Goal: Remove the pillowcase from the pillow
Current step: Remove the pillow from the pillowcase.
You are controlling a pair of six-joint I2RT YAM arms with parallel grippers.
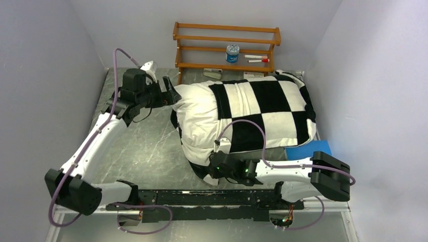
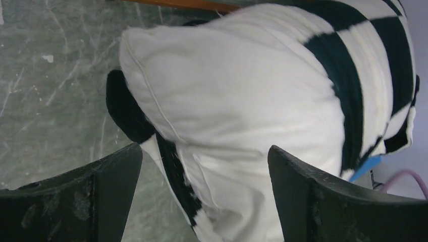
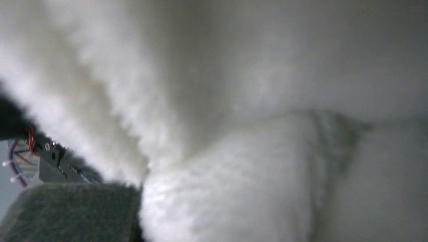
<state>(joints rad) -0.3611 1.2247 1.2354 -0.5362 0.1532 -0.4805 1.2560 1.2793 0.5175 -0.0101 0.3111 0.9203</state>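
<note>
Pillowcase — checkered, half off plump white pillow — left fingers spread, right fingers unreadable.

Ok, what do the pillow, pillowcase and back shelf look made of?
Pillow: plain white cloth, matte and wrinkled, stitched seam along its edge; probably cotton over soft filling. Pillowcase: soft matte fabric in black-and-white checks, fibre unclear. Shelf: orange-brown wood, smooth finish with slight sheen.
</note>
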